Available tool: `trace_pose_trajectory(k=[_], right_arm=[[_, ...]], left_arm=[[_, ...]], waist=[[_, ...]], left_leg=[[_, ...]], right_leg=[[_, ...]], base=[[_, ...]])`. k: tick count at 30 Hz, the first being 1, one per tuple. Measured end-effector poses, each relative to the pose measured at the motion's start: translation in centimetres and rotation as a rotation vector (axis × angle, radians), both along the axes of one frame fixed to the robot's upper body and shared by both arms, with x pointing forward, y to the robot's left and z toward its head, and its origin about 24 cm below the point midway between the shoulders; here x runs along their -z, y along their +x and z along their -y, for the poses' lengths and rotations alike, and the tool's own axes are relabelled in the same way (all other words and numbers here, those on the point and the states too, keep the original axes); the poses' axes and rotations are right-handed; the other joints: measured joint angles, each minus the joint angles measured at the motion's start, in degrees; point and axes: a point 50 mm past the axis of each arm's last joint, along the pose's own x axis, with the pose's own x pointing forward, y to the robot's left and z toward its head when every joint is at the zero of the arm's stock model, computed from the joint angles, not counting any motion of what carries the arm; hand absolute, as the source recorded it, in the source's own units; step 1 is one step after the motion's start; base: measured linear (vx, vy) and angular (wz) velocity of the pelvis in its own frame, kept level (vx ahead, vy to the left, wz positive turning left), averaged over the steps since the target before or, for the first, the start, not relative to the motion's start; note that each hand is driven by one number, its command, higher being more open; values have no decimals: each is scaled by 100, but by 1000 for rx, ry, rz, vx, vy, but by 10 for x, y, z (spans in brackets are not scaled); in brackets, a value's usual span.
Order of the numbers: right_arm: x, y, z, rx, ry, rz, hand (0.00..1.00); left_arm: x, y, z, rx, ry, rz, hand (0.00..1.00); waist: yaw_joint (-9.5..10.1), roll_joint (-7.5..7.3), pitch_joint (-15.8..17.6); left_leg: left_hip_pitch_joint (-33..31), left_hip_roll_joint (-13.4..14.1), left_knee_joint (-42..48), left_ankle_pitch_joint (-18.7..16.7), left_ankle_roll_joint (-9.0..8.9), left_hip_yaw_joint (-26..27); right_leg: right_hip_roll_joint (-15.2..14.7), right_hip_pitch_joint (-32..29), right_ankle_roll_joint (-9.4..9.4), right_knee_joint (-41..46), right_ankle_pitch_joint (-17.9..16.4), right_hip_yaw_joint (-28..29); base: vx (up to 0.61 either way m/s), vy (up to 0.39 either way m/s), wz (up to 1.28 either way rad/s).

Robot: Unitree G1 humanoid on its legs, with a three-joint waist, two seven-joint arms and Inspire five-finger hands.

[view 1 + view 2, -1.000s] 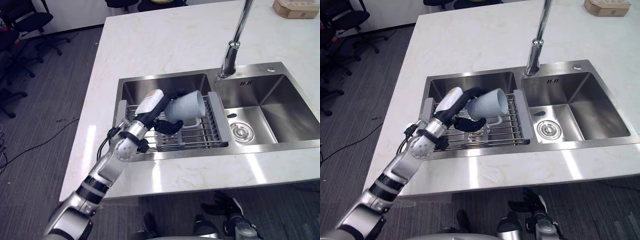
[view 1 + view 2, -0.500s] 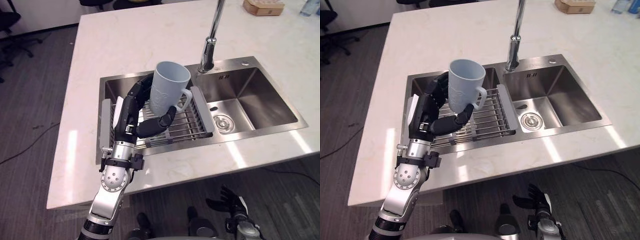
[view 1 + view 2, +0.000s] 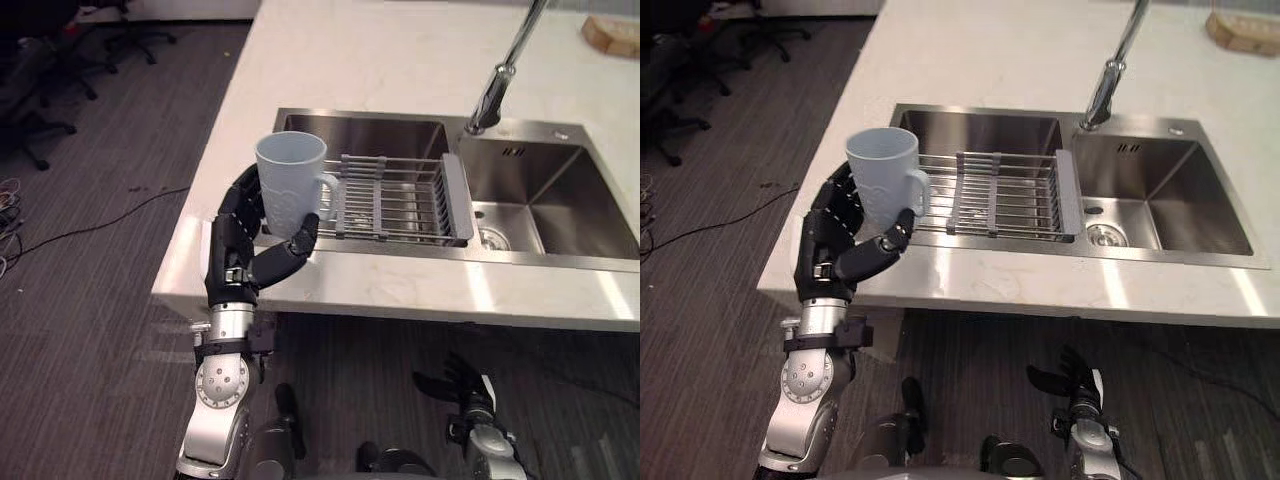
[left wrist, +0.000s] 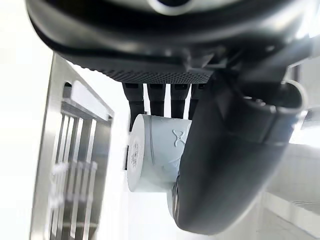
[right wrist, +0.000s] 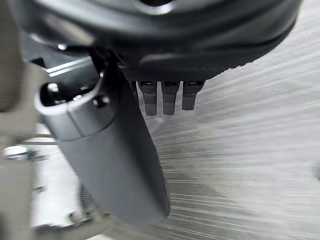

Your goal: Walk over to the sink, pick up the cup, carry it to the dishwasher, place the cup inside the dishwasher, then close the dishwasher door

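- The dark grey floor [image 3: 90,300] runs round the worktop from 6 to 9 o'clock.
- The white marbled worktop [image 3: 390,55] takes up the scene from 12 to 3 o'clock. Its near corner is at 8 o'clock of the sink.
- The steel sink [image 3: 575,215] is set into the worktop and has 2 basins side by side.
- Dark office chairs [image 3: 40,95] stand on the floor at 10 o'clock, well apart from the worktop.
- A grey wire rack [image 3: 400,195] lies across the basin on the 9 o'clock side, its ends resting on the sink's rims.
- The faucet [image 3: 492,95] rises at 1 o'clock of the rack, behind the wall between the 2 basins, and leans towards 1 o'clock.
- My left hand [image 3: 238,240] is raised by the worktop's near corner. Its fingers curl round the back of the cup and the thumb presses on the front, so it is clamped on the cup.
- The pale blue cup [image 3: 290,180] is in my left hand, upright with its mouth up and its handle towards 3 o'clock. It is at 9 o'clock of the rack and clear of it.
- My right hand [image 3: 1072,385] hangs low at 5 o'clock over the floor. Its fingers are spread loose and hold nothing.
- A small tan box [image 3: 612,35] lies on the worktop at 2 o'clock, well apart from the sink.
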Motion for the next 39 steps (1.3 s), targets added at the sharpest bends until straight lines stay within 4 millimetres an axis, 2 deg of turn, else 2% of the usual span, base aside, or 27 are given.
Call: trace_pose_trajectory(k=[1, 2, 4, 5, 6, 7, 8, 10, 14, 15, 17, 18, 20, 23, 25, 26, 28, 29, 30, 31, 33, 34, 35, 36, 37, 38, 39], right_arm=[[-1, 0, 3, 16, -7, 4, 90], [-3, 0, 6, 25, -21, 7, 90], [-3, 0, 5, 24, -21, 8, 90], [-3, 0, 4, 25, -19, 12, 90], [-4, 0, 5, 26, -25, 18, 90], [-4, 1, 4, 25, -24, 18, 90], [-2, 1, -2, 20, -10, 11, 90], [0, 4, -16, -16, 19, 13, 90], [6, -2, -28, -57, 28, -15, 90], [6, -4, -28, -59, 25, -21, 90], [11, -16, -27, -52, 25, -55, 90], [12, -17, -26, -50, 25, -60, 90], [13, -18, -28, -59, 22, -65, 90], [14, -19, -31, -70, 23, -73, 90], [14, -19, -31, -67, 18, -78, 90], [13, -18, -28, -55, 9, -75, 90], [12, -18, -24, -48, -8, -75, 90], [10, -18, -19, -53, -36, -80, 90], [9, -17, -15, -57, -51, -80, 90], [6, -15, -9, -74, -90, -80, 90], [0, -5, -1, -85, -126, -63, 90], [-4, 3, 0, -96, -143, -50, 90], [-7, 10, 0, -109, -155, -39, 90], [-7, 12, -2, -111, -152, -33, 90], [-7, 20, -14, -139, -127, -15, 90], [-8, 25, -25, -170, -113, -1, 90], [-9, 26, -28, -180, -112, 5, 90]], left_arm=[[-2, -1, 3, 16, -1, 10, 30], [-4, -2, 8, 52, -6, 34, 30], [-7, -2, 14, 85, -23, 47, 30], [-10, -1, 19, 110, -39, 57, 30], [-13, 1, 25, 133, -47, 68, 30], [-14, 2, 27, 145, -47, 76, 30], [-14, 5, 30, 157, -36, 77, 30], [-5, 7, 27, 149, -1, 38, 30], [2, 8, 25, 144, 13, 8, 30], [2, 8, 26, 146, 13, 7, 30], [5, 7, 26, 146, 13, -5, 30], [5, 6, 25, 141, 12, -8, 30], [11, 4, 15, 94, 10, -37, 30], [18, 1, 10, 59, -3, -69, 30], [21, -2, 9, 50, -15, -88, 30], [21, -2, 10, 48, -32, -89, 30], [22, -2, 9, 42, -37, -92, 30], [22, -3, 8, 36, -45, -97, 30], [23, -3, 6, 31, -49, -101, 30], [25, -4, 5, 27, -58, -113, 30], [29, -7, 3, 27, -76, -133, 30], [32, -8, 3, 32, -82, -150, 30], [33, -9, 4, 43, -77, -159, 30], [34, -9, 5, 50, -76, -163, 30], [35, -9, 5, 64, -71, -170, 30], [35, -9, 5, 65, -67, -170, 30], [35, -9, 5, 67, -64, -170, 30]], waist=[[6, 1, -4], [-17, -4, -10], [-76, 6, -19], [-151, 51, -67], [-166, 175, -162], [-170, 261, -226], [-116, 180, -220], [-106, 97, -255], [-122, -9, -362], [-131, -10, -363], [-146, -32, -391], [-140, -39, -396], [-75, -79, -435], [-76, -93, -464], [-28, -104, -469], [4, -84, -481], [-2, -102, -477], [20, -61, -503], [20, -47, -518], [3, -4, -556], [62, 5, -576], [64, -3, -572], [4, -45, -559], [-18, -71, -559], [-104, -58, -558], [-109, -62, -557], [-112, -64, -557]], left_leg=[[-18, -29, 304, -224, 166, 85], [44, -56, 1086, -807, 389, 284], [344, -57, 1516, -1294, 331, 422], [682, -74, 1352, -1545, 218, 421], [1086, -98, 541, -1618, 111, 316], [1213, -164, 119, -1567, 196, 244], [1292, -296, -200, -1343, 215, 252], [1497, -455, -495, -1178, 399, 265], [1561, -658, -565, -1168, 419, 222], [1550, -678, -566, -1164, 426, 182], [1558, -748, -599, -1119, 496, -40], [1546, -760, -615, -1102, 523, -83], [1464, -831, -743, -988, 613, -202], [1348, -893, -935, -770, 601, -561], [1221, -968, -1112, -521, 427, -964], [1063, -803, -1238, -630, 487, -534], [858, -493, -975, -815, 584, 740], [744, -160, -649, -879, 668, 1792], [723, -38, -506, -863, 701, 2188], [672, -7, -332, -758, 811, 2443], [577, -324, -319, -790, 879, 1998], [587, -526, -320, -854, 1010, 1672], [662, -770, -288, -915, 1128, 1296], [723, -880, -284, -950, 1198, 1100], [861, -1011, -285, -1007, 1285, 467], [1023, -1063, -332, -1019, 1289, 113], [1090, -1088, -342, -1025, 1267, 3]], right_leg=[[-62, -21, -33, -2, 15, -62], [-214, -56, -13, -47, 113, -242], [-331, -31, 76, -136, 259, -433], [-386, -52, 144, -217, 362, -604], [-365, -161, 203, -277, 459, -744], [-374, -236, 217, -275, 475, -796], [-465, -283, 276, -301, 550, -807], [-574, -199, 363, -330, 610, -807], [-724, -132, 485, -343, 685, -755], [-729, -138, 483, -305, 686, -623], [-727, -158, 483, -219, 682, 211], [-728, -159, 485, -221, 680, 268], [-749, -157, 522, -364, 656, 257], [-763, -106, 582, -473, 667, -95], [-798, -6, 591, -479, 670, -654], [-846, 87, 601, -483, 664, -1228], [-927, 234, 603, -475, 664, -1840], [-948, 357, 651, -451, 631, -2269], [-980, 423, 712, -403, 587, -2472], [-1124, 558, 826, -225, 453, -2838], [-1510, 577, 870, 372, 261, -3145], [-1883, 563, 798, 1086, 160, -3180], [-2280, 480, 669, 1988, 208, -2901], [-2423, 359, 483, 2454, 309, -2502], [-2032, -183, 484, 3203, -160, -747], [-1658, -454, 482, 3148, -491, -26], [-1550, -564, 490, 3021, -576, 207]], base=[[-253, -22, 86], [-251, 19, 60], [-146, 61, 72], [-103, 130, 88], [-101, 155, 77], [-72, 166, 49], [-45, 125, 23], [-8, 148, 6], [8, 126, 8], [-12, 117, 35], [7, 136, 50], [9, 90, 40], [-44, 26, 28], [-31, -28, 66], [-51, -35, 154], [-102, -5, 200], [-68, 32, 196], [-18, 69, 160], [11, 140, 197], [47, 168, 180], [64, 195, 161], [96, 205, 159], [114, 204, 166], [180, 217, 221], [200, 168, 212], [201, 137, 198], [180, 51, 123]])
